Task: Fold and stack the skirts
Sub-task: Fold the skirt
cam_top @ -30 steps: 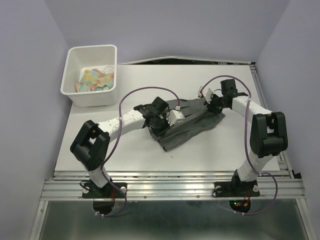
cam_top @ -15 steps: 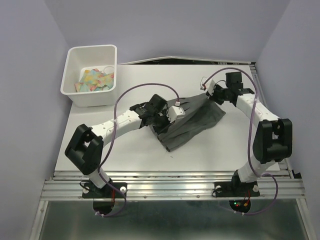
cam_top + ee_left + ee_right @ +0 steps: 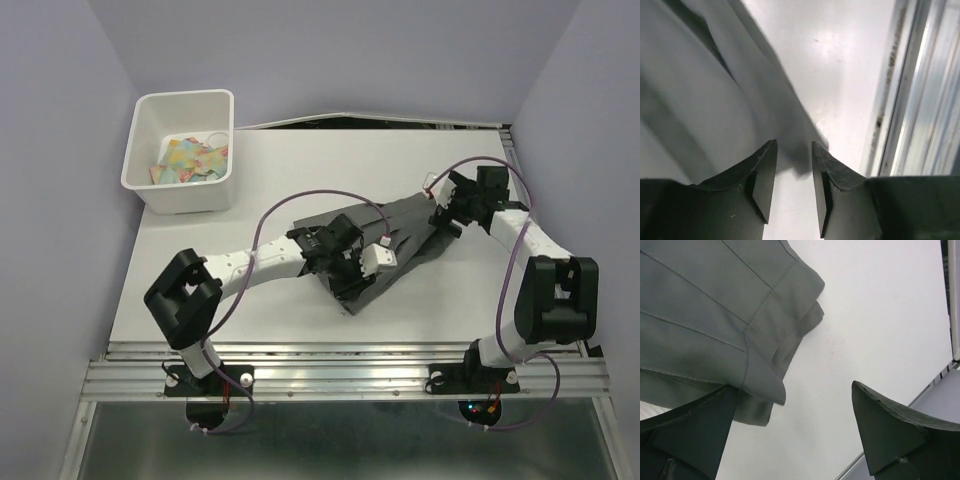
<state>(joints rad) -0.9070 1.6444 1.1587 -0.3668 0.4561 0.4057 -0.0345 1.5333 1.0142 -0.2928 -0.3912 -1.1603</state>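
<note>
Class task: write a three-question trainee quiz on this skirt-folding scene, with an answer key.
1. True or false: the right tool is wide open and grips nothing.
2. What lies in the white bin? A) colourful pieces B) a cup C) nothing
3. Which arm's tool hovers over the skirt nearer the table's front edge?
Key: 1 true; 2 A; 3 the left tool.

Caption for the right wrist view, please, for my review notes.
Right gripper open wide over a corner of the layered grey pleated skirt, which lies on the white table.
</note>
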